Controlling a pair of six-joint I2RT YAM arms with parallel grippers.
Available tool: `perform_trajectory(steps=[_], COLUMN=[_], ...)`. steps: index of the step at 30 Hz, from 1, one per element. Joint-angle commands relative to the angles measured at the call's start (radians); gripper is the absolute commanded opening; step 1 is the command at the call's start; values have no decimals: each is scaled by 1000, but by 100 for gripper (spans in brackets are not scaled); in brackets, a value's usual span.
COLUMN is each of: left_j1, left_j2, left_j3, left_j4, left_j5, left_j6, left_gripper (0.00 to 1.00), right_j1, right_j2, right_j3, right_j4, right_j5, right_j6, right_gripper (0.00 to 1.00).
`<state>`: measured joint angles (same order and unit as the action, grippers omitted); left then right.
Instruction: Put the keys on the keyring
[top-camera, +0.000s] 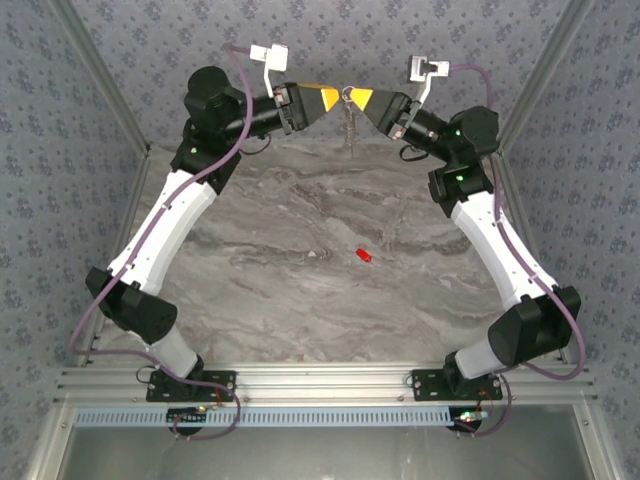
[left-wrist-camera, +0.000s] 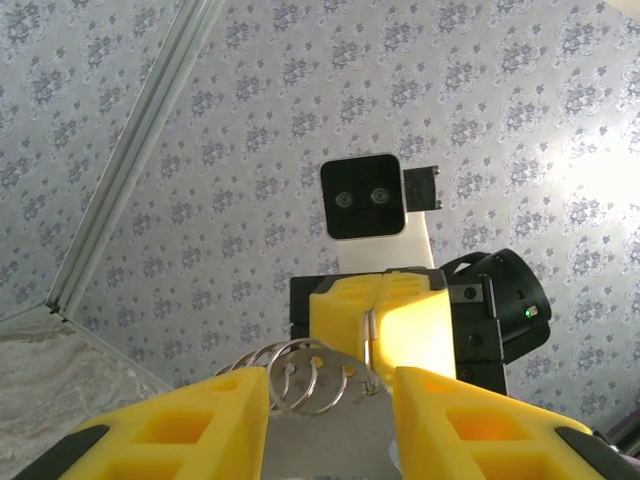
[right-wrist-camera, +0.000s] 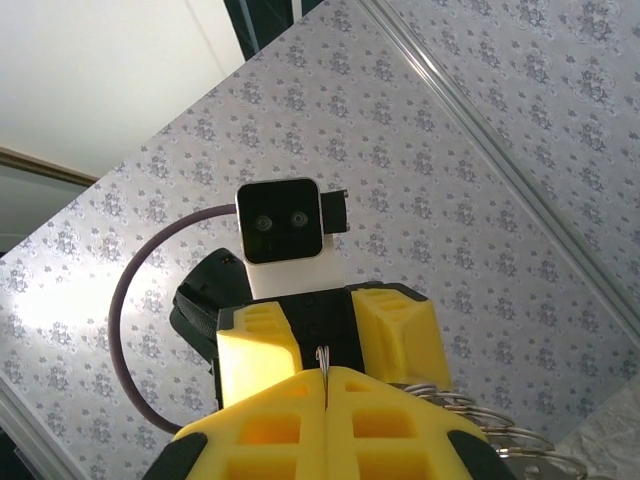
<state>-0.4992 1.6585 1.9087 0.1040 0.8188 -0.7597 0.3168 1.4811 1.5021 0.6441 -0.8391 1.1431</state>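
Observation:
Both grippers are raised at the back of the table, tip to tip. My right gripper (top-camera: 358, 98) is shut on the edge of the thin wire keyring (left-wrist-camera: 369, 335), which stands upright between its pads (right-wrist-camera: 322, 362). Facing it, my left gripper (left-wrist-camera: 332, 388) is part open, with a flat silver key (left-wrist-camera: 340, 420) between its yellow fingers. Several wire loops (left-wrist-camera: 300, 372) pass through the holes in the key's head. Seen from above, the ring (top-camera: 345, 94) sits between the two tips with metal hanging below it (top-camera: 350, 125). A tiny red key (top-camera: 364, 256) lies alone on the marble.
The marble table (top-camera: 260, 290) is bordered by patterned walls on three sides. An aluminium rail (top-camera: 320, 385) carrying both arm bases runs along the near edge. Purple cables loop beside each arm.

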Motion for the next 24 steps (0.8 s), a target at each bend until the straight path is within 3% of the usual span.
perform_trajectory(steps=[1,24], left_j1=[1,1], left_j2=[-25,-2], left_j3=[36,47], left_j4=[57,42], left_j5=[19,5], left_j6=[-26,-5], left_gripper=[37,38], right_j1=[13,13], right_j2=[13,36], right_j3=[14,32], right_j4=[57,75], right_j5=[18,8], right_j6=[21,40], right_gripper=[0,0])
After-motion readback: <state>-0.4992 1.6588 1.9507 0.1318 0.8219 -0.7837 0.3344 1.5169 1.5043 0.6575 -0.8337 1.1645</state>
